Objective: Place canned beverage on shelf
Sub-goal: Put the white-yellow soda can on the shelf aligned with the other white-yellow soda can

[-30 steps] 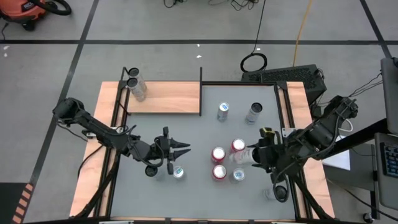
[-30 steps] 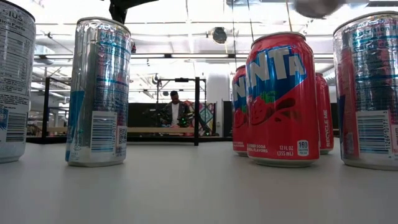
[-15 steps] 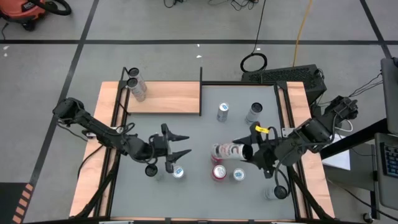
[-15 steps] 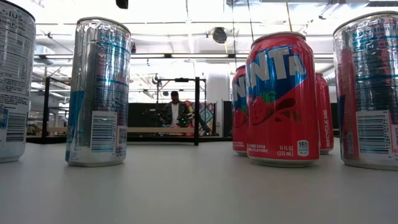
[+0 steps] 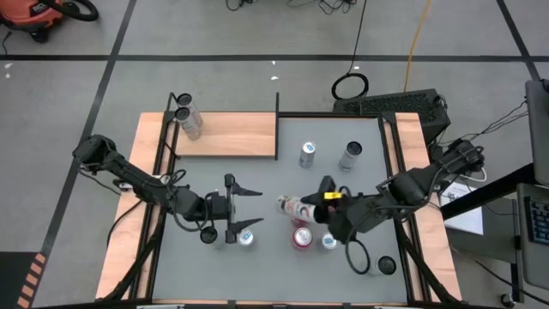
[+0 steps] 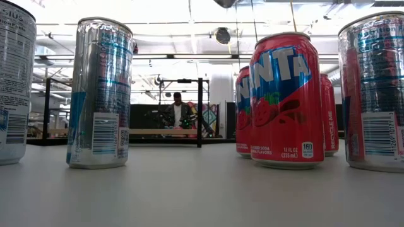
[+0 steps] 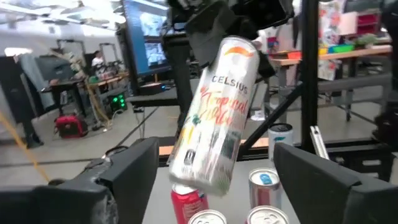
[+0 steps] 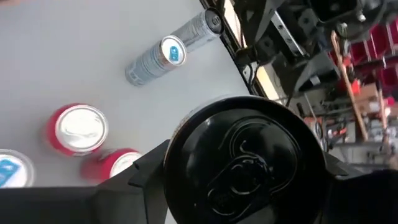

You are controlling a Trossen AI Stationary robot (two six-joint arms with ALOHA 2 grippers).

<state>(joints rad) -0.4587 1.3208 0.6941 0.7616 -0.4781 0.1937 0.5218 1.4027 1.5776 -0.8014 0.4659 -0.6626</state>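
A white and orange Celsius can (image 7: pixel 214 118) hangs tilted above the table's middle, with my right gripper (image 5: pixel 316 207) shut on it. My left gripper (image 5: pixel 257 207) stands open just to the can's left, pointing toward it. Its fingers (image 7: pixel 134 171) show on either side of the can in the left wrist view without touching it. The shelf (image 5: pixel 227 135), a light wood board with black posts, lies at the far left. Two slim cans (image 5: pixel 187 117) stand at its far left corner. My right gripper pinches the can near its top end (image 8: pixel 186 140) between its two fingers, one on each side of the body. The fingers come from the table's right, slanting down. The can is lifted clear and tilted, its bottom end (image 5: pixel 283 204) pointing toward the left gripper.
Two silver cans (image 5: pixel 307 154) (image 5: pixel 350 156) stand at the far middle. A red can (image 5: pixel 301 238) and a blue-topped can (image 5: pixel 329 241) stand below the right gripper. Another can (image 5: pixel 246 238) stands by the left gripper's near finger. Bare table lies between the shelf and the left arm.
My right gripper has carried the can toward the table's left and rolled, so the can has tipped over with its bottom toward the left gripper. My left gripper has opened wide and tipped slightly upward in place.
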